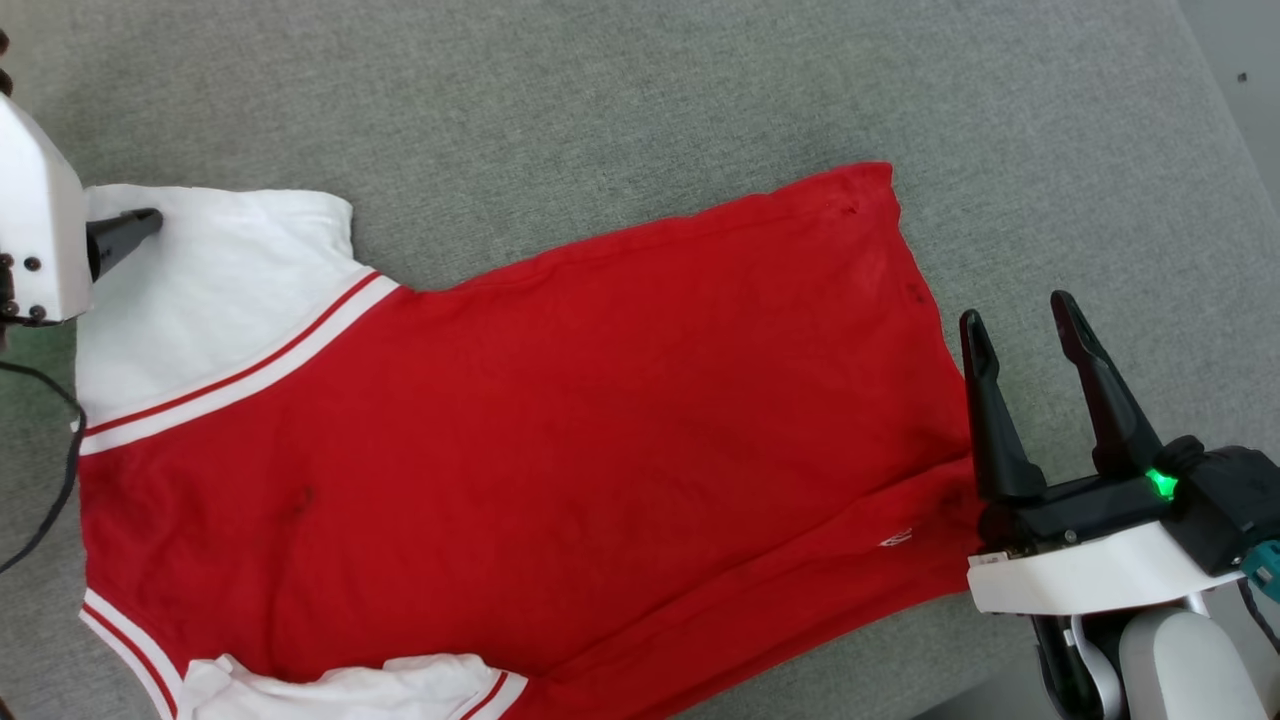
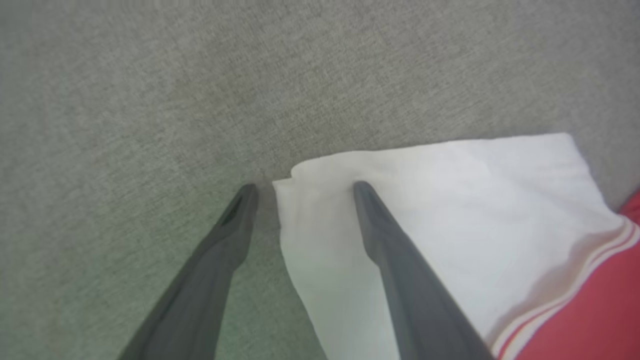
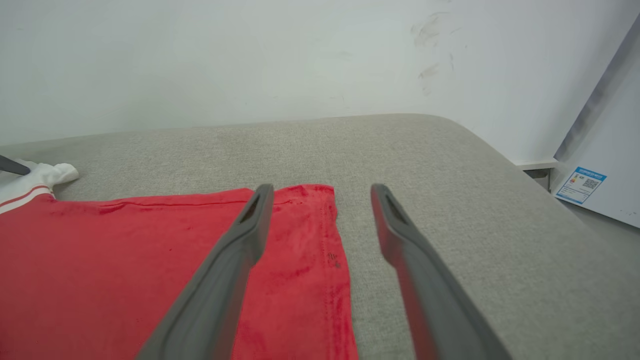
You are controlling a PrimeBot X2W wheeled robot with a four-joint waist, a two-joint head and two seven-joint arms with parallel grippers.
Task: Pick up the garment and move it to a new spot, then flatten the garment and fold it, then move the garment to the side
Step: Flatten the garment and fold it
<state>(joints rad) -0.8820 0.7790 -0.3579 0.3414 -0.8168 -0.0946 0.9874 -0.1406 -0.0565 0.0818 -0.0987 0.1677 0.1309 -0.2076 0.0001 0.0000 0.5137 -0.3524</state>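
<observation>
The garment [image 1: 540,400] lies spread flat on the grey cushion, plain red side up, with a white sleeve [image 1: 200,290] at the upper left and another sleeve [image 1: 340,690] at the bottom edge. My left gripper [image 2: 302,189] is open over the far corner of the upper white sleeve [image 2: 450,210]: one finger is over the cloth, the other over bare cushion. In the head view one of its fingertips [image 1: 125,235] lies on that sleeve. My right gripper [image 1: 1020,325] stands open just right of the hem, straddling the hem edge [image 3: 332,240] in the right wrist view, holding nothing.
The grey fabric surface [image 1: 640,90] reaches well beyond the shirt at the top and right. Its rounded right edge [image 3: 500,150] drops off toward a white wall and a white panel with a blue label [image 3: 582,185]. A black cable [image 1: 50,480] hangs at the left.
</observation>
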